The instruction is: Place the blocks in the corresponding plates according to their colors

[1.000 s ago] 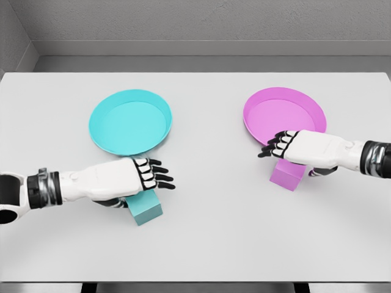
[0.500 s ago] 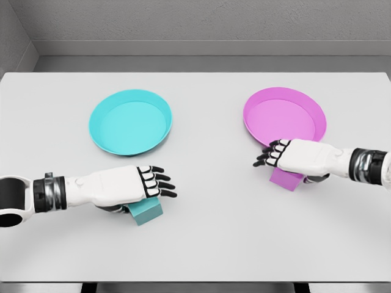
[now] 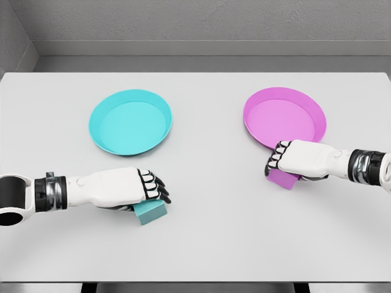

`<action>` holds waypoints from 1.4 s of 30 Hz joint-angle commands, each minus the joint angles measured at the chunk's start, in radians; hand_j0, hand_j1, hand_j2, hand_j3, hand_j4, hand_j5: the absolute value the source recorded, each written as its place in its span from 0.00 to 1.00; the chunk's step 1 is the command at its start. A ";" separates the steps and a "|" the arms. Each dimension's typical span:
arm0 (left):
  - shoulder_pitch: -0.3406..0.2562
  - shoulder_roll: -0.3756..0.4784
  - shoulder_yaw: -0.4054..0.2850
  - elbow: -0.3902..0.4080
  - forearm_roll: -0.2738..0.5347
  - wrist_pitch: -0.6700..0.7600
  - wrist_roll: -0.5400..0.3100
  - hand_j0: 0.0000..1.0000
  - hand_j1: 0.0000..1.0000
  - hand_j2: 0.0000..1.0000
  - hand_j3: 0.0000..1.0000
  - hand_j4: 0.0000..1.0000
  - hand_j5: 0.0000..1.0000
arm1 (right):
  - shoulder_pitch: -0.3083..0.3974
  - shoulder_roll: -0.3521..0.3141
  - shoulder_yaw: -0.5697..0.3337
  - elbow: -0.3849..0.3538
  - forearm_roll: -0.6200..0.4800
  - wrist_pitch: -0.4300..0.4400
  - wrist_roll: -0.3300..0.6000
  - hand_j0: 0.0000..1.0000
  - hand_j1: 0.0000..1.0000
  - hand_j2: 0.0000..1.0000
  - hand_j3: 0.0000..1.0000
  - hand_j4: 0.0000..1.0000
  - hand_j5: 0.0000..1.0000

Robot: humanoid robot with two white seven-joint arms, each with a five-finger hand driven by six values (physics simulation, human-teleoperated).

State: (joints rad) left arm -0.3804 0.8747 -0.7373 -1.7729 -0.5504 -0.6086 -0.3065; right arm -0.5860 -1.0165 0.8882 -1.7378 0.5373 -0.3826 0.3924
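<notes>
1. Two hands work near the front of the white table: the left hand has its fingers curled down over the teal block.
2. Slightly farther back, the right hand has its fingers wrapped over the pink block, just below the pink plate.
3. Farthest back, the teal plate lies apart from its block.

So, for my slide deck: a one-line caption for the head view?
Left hand closing on teal block, right hand on pink block, matching plates empty.
</notes>
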 commanded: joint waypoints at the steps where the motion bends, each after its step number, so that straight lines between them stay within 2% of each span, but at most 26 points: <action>1: 0.000 0.003 -0.002 0.001 -0.006 -0.002 -0.006 0.59 0.59 0.59 0.59 0.59 0.59 | 0.000 0.010 0.005 -0.006 -0.013 -0.007 0.002 0.57 0.57 0.57 0.57 0.57 0.57; 7: -0.028 0.004 0.001 0.003 -0.005 -0.002 -0.005 0.59 0.59 0.59 0.59 0.59 0.59 | -0.028 0.024 0.005 -0.015 -0.013 -0.081 0.002 0.51 0.51 0.51 0.51 0.51 0.51; 12: -0.066 0.004 0.007 0.004 0.007 -0.002 -0.002 0.58 0.58 0.58 0.58 0.58 0.58 | -0.071 0.027 0.000 -0.017 -0.016 -0.091 0.002 0.51 0.51 0.51 0.51 0.51 0.51; 18: -0.115 -0.005 0.016 0.010 0.027 -0.002 -0.002 0.53 0.53 0.53 0.53 0.53 0.53 | -0.110 0.042 -0.015 -0.015 -0.020 -0.084 0.000 0.51 0.51 0.51 0.51 0.51 0.51; 22: -0.149 -0.005 0.027 0.017 0.038 -0.002 -0.002 0.51 0.51 0.51 0.51 0.51 0.51 | -0.113 0.041 -0.069 -0.014 -0.022 -0.073 0.002 0.51 0.51 0.51 0.51 0.51 0.51; 26: -0.156 -0.006 0.087 0.066 0.038 -0.002 -0.003 0.50 0.50 0.50 0.50 0.50 0.50 | -0.113 0.041 -0.084 -0.012 -0.022 0.053 0.002 0.51 0.51 0.51 0.51 0.51 0.51; 28: -0.183 -0.020 0.088 0.105 0.038 -0.002 -0.003 0.50 0.50 0.50 0.50 0.50 0.50 | -0.113 0.041 -0.084 -0.012 -0.023 0.165 0.000 0.51 0.51 0.51 0.51 0.51 0.51; 32: -0.222 -0.054 0.087 0.199 0.043 -0.002 -0.003 0.50 0.50 0.50 0.50 0.50 0.50 | -0.112 0.039 -0.091 -0.012 -0.023 0.298 0.000 0.51 0.51 0.51 0.51 0.51 0.51; 35: -0.256 -0.089 0.084 0.282 0.035 -0.002 -0.005 0.50 0.50 0.50 0.50 0.50 0.50 | -0.113 0.041 -0.091 -0.012 -0.023 0.360 0.000 0.51 0.51 0.51 0.51 0.51 0.51; 38: -0.276 -0.103 0.085 0.362 0.032 -0.002 -0.005 0.50 0.50 0.50 0.50 0.50 0.50 | -0.112 0.061 -0.086 -0.006 -0.025 0.373 0.002 0.51 0.51 0.51 0.51 0.51 0.51; 39: -0.290 -0.120 0.084 0.389 0.027 -0.002 -0.005 0.50 0.50 0.50 0.50 0.50 0.50 | -0.112 0.070 -0.081 -0.005 -0.023 0.409 0.002 0.51 0.51 0.51 0.51 0.51 0.51; 42: -0.314 -0.140 0.084 0.463 0.027 -0.002 -0.006 0.50 0.50 0.50 0.50 0.50 0.50 | -0.112 0.072 -0.078 0.021 -0.023 0.415 0.002 0.51 0.51 0.51 0.51 0.51 0.51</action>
State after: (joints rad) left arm -0.7025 0.7499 -0.6541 -1.3621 -0.5281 -0.6125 -0.3129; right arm -0.6980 -0.9484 0.8084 -1.7276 0.5130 0.0142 0.3945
